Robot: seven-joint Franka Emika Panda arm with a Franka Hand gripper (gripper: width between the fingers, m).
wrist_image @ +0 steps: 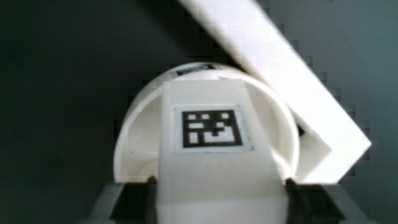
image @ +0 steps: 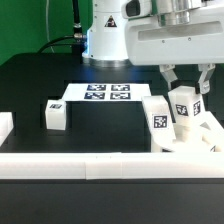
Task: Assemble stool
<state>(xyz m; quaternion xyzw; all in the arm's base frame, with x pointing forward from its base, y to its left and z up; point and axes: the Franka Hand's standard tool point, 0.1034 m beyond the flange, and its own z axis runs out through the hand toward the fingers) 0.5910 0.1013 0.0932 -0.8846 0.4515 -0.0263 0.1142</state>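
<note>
My gripper [image: 185, 85] is shut on a white stool leg [image: 184, 106] and holds it upright by its upper part, with the lower end down at the round white seat [image: 200, 140]. The seat lies at the exterior view's right and is partly hidden by the front rail. A second leg [image: 158, 117] stands in the seat just beside the held one. A third leg [image: 55, 115] lies loose on the black table at the left. In the wrist view the held leg [wrist_image: 214, 130] shows its tag between my fingers [wrist_image: 134, 200], with the seat's rim [wrist_image: 143, 125] curving round it.
A long white border rail [image: 90, 165] runs along the front, and another white piece [image: 5, 125] sits at the left edge. The marker board [image: 105, 93] lies near the robot base [image: 105, 35]. A rail [wrist_image: 267, 60] passes close beside the seat in the wrist view.
</note>
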